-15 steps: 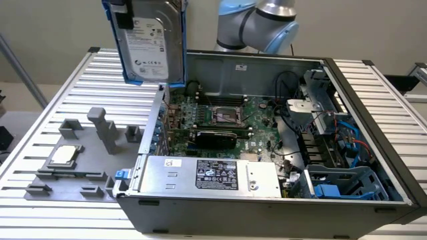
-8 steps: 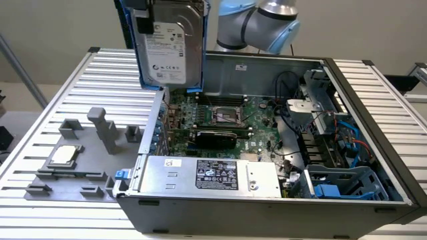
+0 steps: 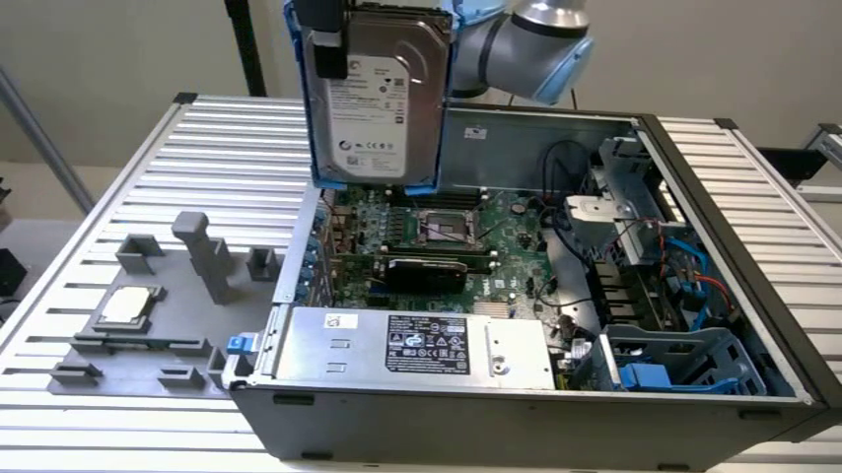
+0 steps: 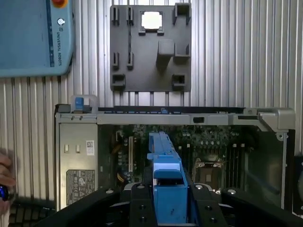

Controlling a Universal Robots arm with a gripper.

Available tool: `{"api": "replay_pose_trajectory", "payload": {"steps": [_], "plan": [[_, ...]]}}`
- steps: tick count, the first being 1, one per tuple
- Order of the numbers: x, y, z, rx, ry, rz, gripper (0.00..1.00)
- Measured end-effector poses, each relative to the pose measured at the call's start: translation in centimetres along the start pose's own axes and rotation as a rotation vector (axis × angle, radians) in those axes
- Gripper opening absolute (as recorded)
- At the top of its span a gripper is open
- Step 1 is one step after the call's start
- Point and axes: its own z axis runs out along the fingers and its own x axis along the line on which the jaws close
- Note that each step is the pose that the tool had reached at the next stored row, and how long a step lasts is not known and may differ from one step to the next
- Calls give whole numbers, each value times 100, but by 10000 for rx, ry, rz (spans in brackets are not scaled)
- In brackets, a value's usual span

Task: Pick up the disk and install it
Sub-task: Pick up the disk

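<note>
The disk [image 3: 379, 94], a silver-grey hard drive with a white label and blue carrier rails, hangs upright high above the open computer case [image 3: 526, 414], over the motherboard's back left area. My gripper [image 4: 168, 191] is shut on the disk, and its black fingers [image 4: 139, 205] clamp the blue rail [image 4: 165, 161] from both sides. In the exterior view only a black part of the gripper [image 3: 315, 20] peeks out at the disk's top edge. The disk's face with the label is turned toward the exterior camera.
Inside the case lie the motherboard [image 3: 435, 227], a silver power supply with a black label [image 3: 421, 345] and a blue drive cage [image 3: 677, 360] at the exterior view's right. A grey fixture plate [image 3: 145, 325] holds a small square chip [image 3: 125, 304]. A teach pendant [image 4: 33, 38] and a hand [image 4: 4, 177] are nearby.
</note>
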Motion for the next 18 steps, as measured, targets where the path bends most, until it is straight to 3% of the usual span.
{"api": "replay_pose_trajectory", "payload": {"steps": [18], "plan": [[312, -634, -22, 0, 0, 1, 0]]}}
